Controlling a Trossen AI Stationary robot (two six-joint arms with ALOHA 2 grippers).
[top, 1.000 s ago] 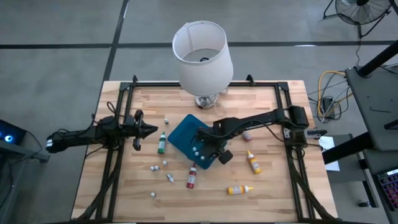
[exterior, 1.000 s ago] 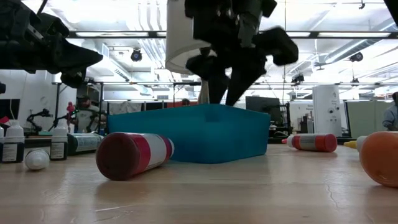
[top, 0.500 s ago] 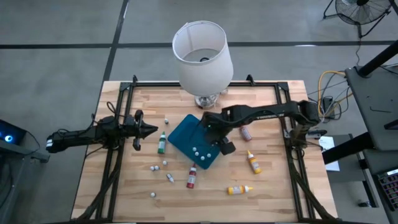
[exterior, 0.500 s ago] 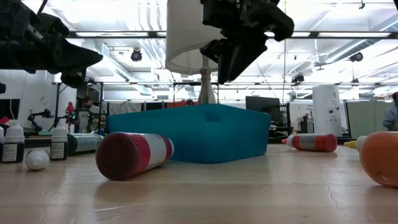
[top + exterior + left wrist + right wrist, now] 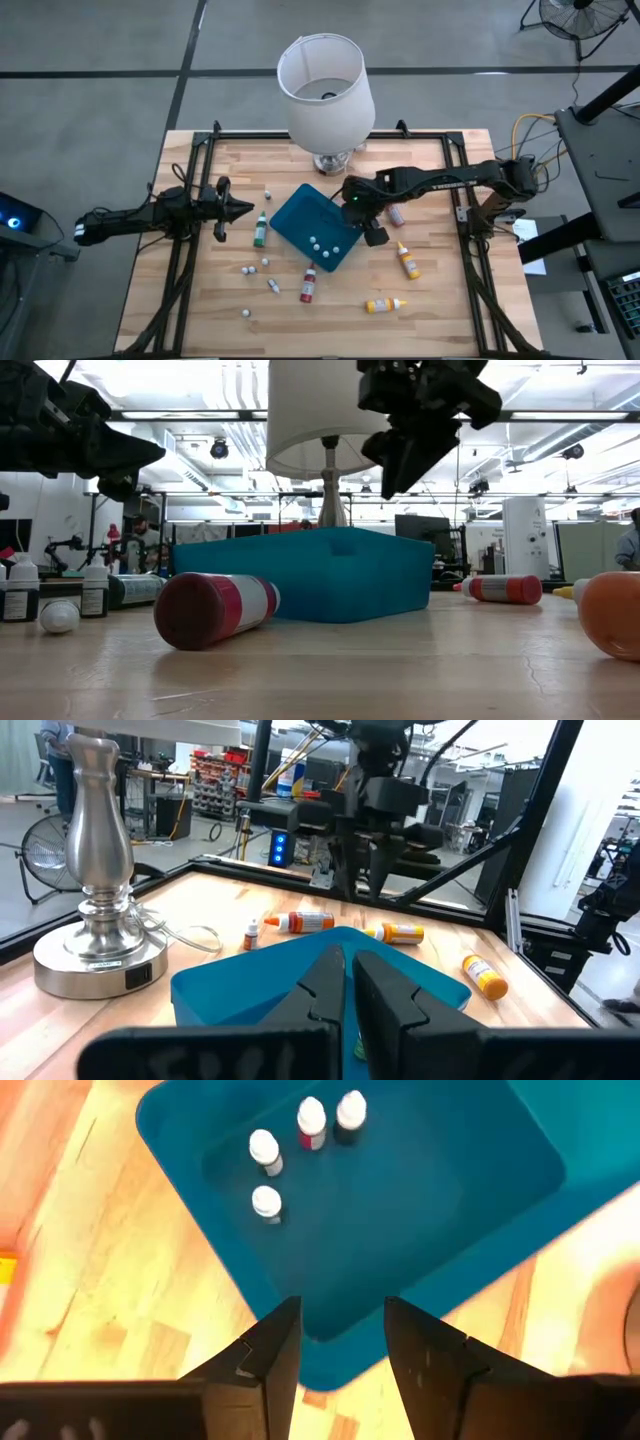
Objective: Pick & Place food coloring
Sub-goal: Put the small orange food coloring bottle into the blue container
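Overhead, the right gripper [image 5: 362, 215] is seen raised above the edge of the blue tray [image 5: 290, 218] nearest the right arm, fingers parted with a plain gap between them and nothing held. From its wrist camera, four small white-capped bottles [image 5: 305, 1150] are seen standing together inside the tray, near one corner. The left gripper [image 5: 243, 210] is parked at the table's left side, well apart from the tray, its fingers pressed fully together and empty.

The remaining food coloring is scattered on the wooden table [image 5: 440, 300]. A green bottle [image 5: 260, 230] lies just beside the left gripper's tip. A red bottle [image 5: 308, 283] lies near the tray's front corner. An orange bottle [image 5: 407, 259] and a yellow-orange bottle [image 5: 384, 304] lie on the right half. Several tiny white-capped bottles [image 5: 252, 268] are strewn in front of the green one.

A white-shaded lamp [image 5: 326, 90] stands at the table's back edge.
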